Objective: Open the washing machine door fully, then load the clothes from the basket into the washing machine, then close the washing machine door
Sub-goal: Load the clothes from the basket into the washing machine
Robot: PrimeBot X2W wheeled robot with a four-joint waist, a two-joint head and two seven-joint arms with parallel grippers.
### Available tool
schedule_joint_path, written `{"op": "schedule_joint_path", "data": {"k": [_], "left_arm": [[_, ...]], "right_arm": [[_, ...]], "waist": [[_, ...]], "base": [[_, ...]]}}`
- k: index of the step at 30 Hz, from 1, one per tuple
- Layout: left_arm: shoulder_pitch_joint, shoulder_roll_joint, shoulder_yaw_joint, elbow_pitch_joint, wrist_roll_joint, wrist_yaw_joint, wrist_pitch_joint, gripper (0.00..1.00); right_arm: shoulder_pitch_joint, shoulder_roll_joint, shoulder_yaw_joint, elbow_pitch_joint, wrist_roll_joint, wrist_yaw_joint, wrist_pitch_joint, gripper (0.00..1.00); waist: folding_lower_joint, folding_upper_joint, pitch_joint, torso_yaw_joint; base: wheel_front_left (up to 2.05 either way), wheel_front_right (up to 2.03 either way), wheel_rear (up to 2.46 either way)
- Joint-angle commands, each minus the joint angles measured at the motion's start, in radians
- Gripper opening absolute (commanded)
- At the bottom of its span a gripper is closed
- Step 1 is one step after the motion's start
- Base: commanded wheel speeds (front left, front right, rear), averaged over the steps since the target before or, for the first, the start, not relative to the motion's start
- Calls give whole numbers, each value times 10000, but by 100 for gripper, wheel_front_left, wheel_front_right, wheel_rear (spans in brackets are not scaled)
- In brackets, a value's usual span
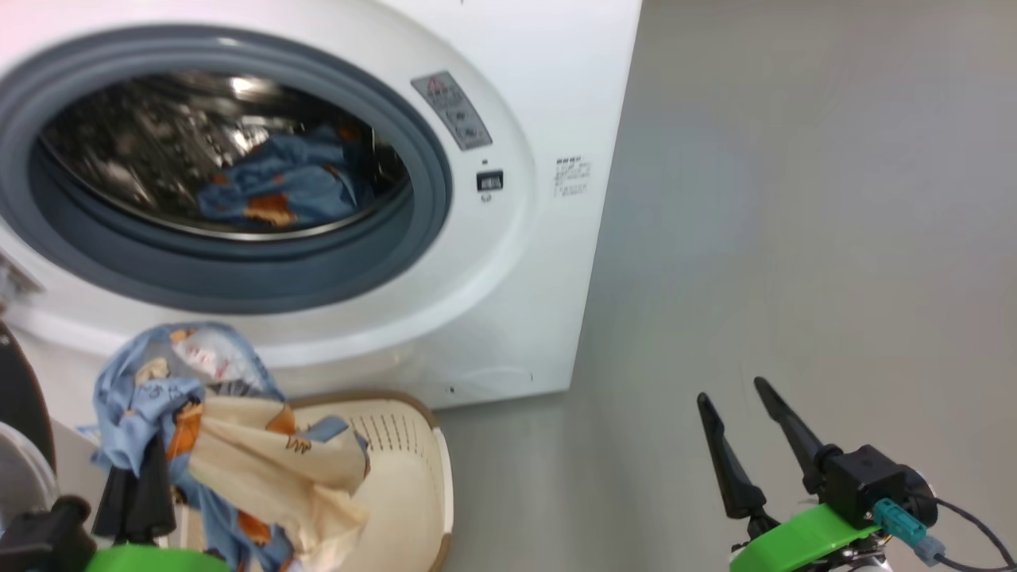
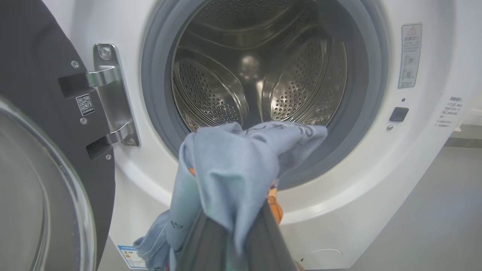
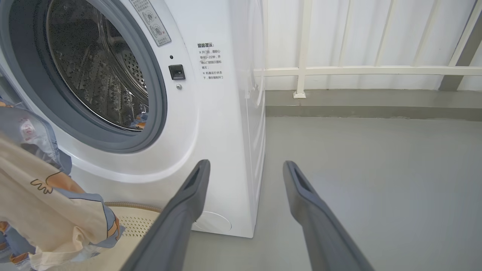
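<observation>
The washing machine (image 1: 524,262) stands with its round opening uncovered. The washing machine door (image 2: 34,124) is swung open to the left on its hinge. One of the clothes (image 1: 278,187), light blue with orange figures, lies in the steel drum (image 2: 260,75). My left gripper (image 1: 139,477) is shut on another light-blue and cream garment (image 1: 238,445), which hangs above the basket (image 1: 421,469) in front of the machine. In the left wrist view that garment (image 2: 233,165) drapes over the fingers, level with the gasket's lower edge. My right gripper (image 1: 732,391) stands open over the floor to the right, holding nothing.
Grey floor (image 1: 794,238) stretches to the right of the machine. A white railing (image 3: 357,70) and a low kerb run behind it. The door's hinge bracket (image 2: 113,94) sits left of the opening.
</observation>
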Motion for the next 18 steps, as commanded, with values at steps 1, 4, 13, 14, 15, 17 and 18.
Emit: {"op": "schedule_joint_path", "data": {"k": [1,4,13,14,15,17,18], "left_arm": [[98,81,487,-504,177,65,-66,0],[324,25,551,-705,290,70,-66,0],[1286,-85,627,-1350,1029,279,-66,0],[1355,-102,624,-1382,1050,288,-66,0],[1412,-118,616,-1412,1070,296,-66,0],[1502,-148,586,-1455,1128,327,-66,0],[1534,-162,569,-1470,1150,344,-66,0]], "right_arm": [[86,-28,290,-231,-73,14,-118,100],[157,-49,320,-244,-79,14,-118,100],[312,-183,335,-406,-88,14,-118,100],[336,-184,312,-425,-90,14,-115,100],[354,-186,287,-444,-91,14,-109,100],[383,-185,241,-473,-94,14,-102,100],[393,-184,225,-487,-97,14,-98,100]], "waist": [[0,0,-781,7],[0,0,-969,-2],[0,0,-1317,55],[0,0,-1334,71],[0,0,-1344,86],[0,0,-1368,111],[0,0,-1376,121]], "base": [[0,0,0],[0,0,0],[0,0,0],[0,0,0],[0,0,0],[0,0,0],[0,0,0]]}}
